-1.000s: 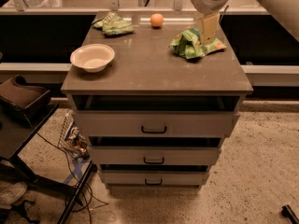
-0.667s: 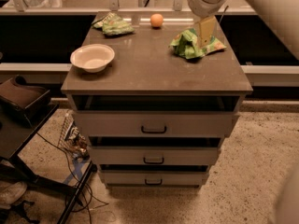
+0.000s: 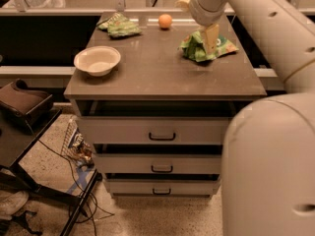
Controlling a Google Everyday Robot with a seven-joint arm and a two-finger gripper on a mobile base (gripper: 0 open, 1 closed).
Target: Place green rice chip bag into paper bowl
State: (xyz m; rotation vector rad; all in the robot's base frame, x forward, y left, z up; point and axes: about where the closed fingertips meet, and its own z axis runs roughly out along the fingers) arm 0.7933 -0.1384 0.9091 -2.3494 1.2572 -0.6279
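Observation:
The green rice chip bag (image 3: 197,49) lies crumpled on the right rear part of the grey cabinet top (image 3: 162,73). My gripper (image 3: 210,39) hangs from the arm at the upper right and is still above this bag, partly hiding it. The paper bowl (image 3: 97,60) is cream-white and stands upright and empty near the left edge of the top, well apart from the bag and the gripper.
A smaller pale green bag (image 3: 119,26) and an orange (image 3: 165,21) lie at the back of the top. My arm (image 3: 275,132) fills the right side of the view. Three drawers (image 3: 162,132) are below. A dark stand (image 3: 24,107) and cables are at the left.
The gripper has moved down and slightly left toward the green rice chip bag. The arm now covers much more of the right side. Bag and bowl have not moved.

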